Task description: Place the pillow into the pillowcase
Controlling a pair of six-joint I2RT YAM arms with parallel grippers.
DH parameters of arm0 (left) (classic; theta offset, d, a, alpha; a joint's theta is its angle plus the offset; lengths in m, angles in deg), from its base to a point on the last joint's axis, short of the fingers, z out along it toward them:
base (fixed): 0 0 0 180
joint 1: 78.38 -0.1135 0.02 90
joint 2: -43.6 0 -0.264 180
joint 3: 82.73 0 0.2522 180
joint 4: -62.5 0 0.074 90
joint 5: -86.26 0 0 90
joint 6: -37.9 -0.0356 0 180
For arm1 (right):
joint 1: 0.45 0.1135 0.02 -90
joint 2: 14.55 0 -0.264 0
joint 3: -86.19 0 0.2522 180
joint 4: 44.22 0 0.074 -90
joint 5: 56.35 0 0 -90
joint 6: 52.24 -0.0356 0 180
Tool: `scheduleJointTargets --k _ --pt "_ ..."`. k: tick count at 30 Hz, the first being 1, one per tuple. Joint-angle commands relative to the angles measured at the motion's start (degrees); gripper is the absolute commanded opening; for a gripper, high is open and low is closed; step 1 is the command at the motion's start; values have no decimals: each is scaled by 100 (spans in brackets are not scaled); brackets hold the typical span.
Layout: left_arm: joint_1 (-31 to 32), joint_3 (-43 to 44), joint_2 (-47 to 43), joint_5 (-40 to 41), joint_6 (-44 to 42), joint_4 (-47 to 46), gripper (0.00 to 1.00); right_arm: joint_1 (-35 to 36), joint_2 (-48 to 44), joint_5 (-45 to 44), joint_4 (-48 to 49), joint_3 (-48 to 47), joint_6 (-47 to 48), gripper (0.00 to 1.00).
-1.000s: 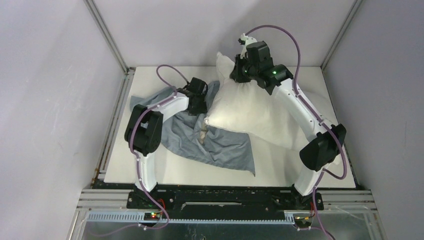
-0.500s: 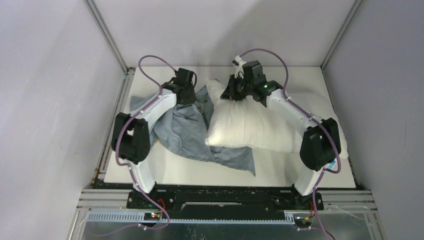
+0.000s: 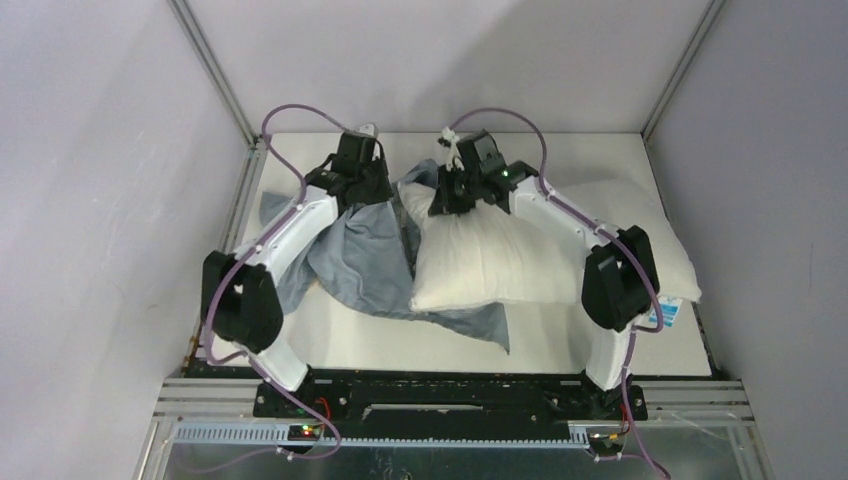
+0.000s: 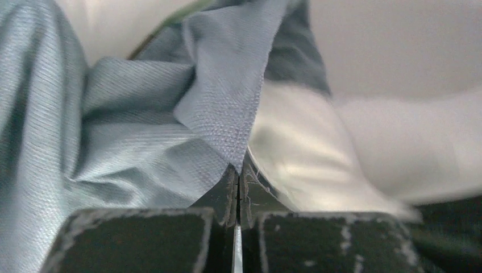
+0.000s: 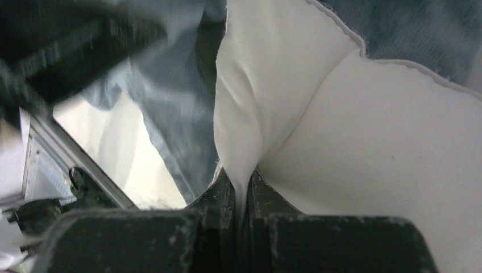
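The left wrist has risen and the right wrist has come down since the earlier views. The left gripper (image 3: pixel 366 196) has drawn a fold of the pillowcase (image 3: pixel 365 255) up and away from the bases. The right gripper (image 3: pixel 449 203) has carried a corner of the pillow (image 3: pixel 500 255) lower and leftward, just beside the raised cloth.

**Writing.** A small tag (image 3: pixel 664 312) with blue print shows at the pillow's near-right end, beside the right arm's elbow. Its lettering is too small to read.

**Setting.** The table is a matte white board. Pale lilac-grey walls (image 3: pixel 100 200) enclose it, with aluminium posts (image 3: pixel 215 75) at the far corners. Purple cables (image 3: pixel 290 115) loop above each wrist.

**Materials.**
- **Pillowcase:** limp, wrinkled, dusty blue-grey cloth. The left wrist view (image 4: pixel 113 142) resolves a fine ribbed weave. It hangs from the left gripper in a tented fold, and its near edge runs under the pillow's near-left corner.
- **Pillow:** plump, off-white and rectangular, with a smooth surface and a stitched edge seam (image 5: pixel 341 28). It lies across the centre and right of the table, with its far-left corner lifted.

**End effectors.**
- **Left gripper** (image 4: pixel 237 170): the jaws are pressed almost together on a thin edge of the pillowcase.
- **Right gripper** (image 5: pixel 241 176): the jaws are pinched on a creased fold of the pillow (image 5: pixel 369 159). Blue-grey cloth (image 5: pixel 176 114) hangs just beside it.
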Motion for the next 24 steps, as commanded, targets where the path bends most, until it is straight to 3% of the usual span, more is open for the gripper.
scheduleJointTargets --k 1,4,7,15,16,18,20,24 --pt "194 -498 -1041 -890 -312 -529 0 107 459 -255 -811 -1947 332 0" --pt "336 -863 -1506 -1042 -418 -364 0 -7 1171 -136 -1394 -3083 316 0" --pt "375 -1436 -2005 -1172 -374 -323 0 -73 1653 123 -1291 -3300 148 0" --pt "363 -2254 -2807 -701 -229 92 0 35 1704 0 -580 -2098 -148 1" --pt "358 -2270 -2780 -644 -216 125 0 73 1570 -102 -561 -2004 -128 10" --pt "359 -2303 -2702 -587 -161 150 0 153 1173 -313 -513 -1818 -28 43" --pt "353 -2336 -2668 -463 -71 136 0 223 783 -509 -624 -1812 94 64" --pt "292 -2344 -2662 -287 82 171 0 512 36 -1225 -1028 -1817 562 78"
